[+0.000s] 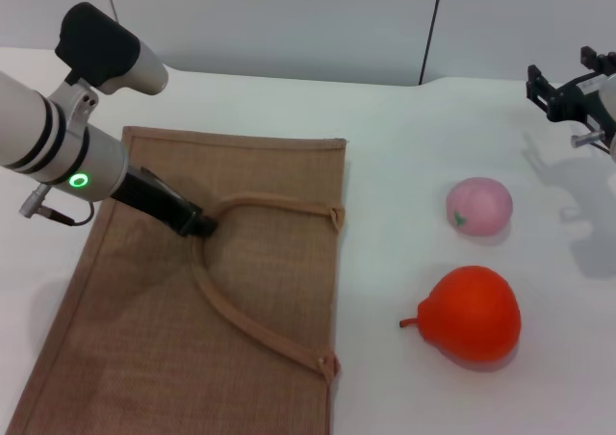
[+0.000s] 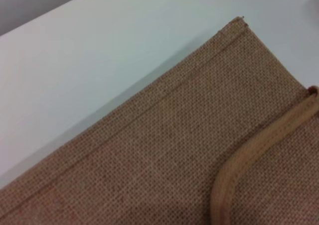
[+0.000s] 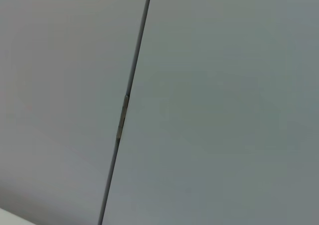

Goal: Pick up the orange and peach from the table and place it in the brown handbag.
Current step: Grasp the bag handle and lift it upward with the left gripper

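Note:
The brown handbag (image 1: 241, 310) lies flat on the white table at the left, and its weave fills much of the left wrist view (image 2: 164, 150). Its light-brown handle (image 1: 241, 319) (image 2: 239, 170) runs in a V whose bend sits at my left gripper (image 1: 199, 228), which is closing on the handle there. The pale pink peach (image 1: 479, 207) rests on the table to the right of the bag. Nearer to me lies the orange (image 1: 474, 314), stem tip pointing at the bag. My right gripper (image 1: 563, 93) hovers at the far right, above and beyond the peach.
The white table (image 1: 404, 127) ends at a grey wall behind. The right wrist view shows only that grey wall panel (image 3: 224, 105) with a seam. The bag's open edge faces the fruits.

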Controlling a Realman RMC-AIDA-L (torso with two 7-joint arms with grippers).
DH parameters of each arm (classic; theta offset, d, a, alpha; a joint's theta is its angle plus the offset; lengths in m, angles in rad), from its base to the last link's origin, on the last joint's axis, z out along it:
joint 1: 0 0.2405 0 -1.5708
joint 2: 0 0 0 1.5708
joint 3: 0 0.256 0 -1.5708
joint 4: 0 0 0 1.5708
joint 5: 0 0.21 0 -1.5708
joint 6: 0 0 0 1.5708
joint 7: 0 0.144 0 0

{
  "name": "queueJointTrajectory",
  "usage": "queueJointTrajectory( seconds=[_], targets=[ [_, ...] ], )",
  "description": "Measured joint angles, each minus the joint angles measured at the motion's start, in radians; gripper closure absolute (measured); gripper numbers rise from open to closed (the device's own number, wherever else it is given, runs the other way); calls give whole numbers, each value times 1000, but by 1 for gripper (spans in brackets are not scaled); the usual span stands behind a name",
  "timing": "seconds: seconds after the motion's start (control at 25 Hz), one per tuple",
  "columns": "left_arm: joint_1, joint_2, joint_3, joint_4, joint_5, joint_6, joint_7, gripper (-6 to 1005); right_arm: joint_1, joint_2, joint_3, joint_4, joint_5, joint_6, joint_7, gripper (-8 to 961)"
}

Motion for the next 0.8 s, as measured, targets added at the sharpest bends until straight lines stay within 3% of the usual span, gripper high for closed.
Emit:
queueJointTrajectory(
  seconds=[0.08, 0.8],
  targets=[
    [-4, 0, 0, -8, -3, 7, -1, 651, 0, 0, 0, 0, 0, 0, 0, 213],
    [-71, -2, 0, -124, -24, 60, 10, 803, 6, 0, 0, -3, 2, 0, 0, 213]
  ],
)
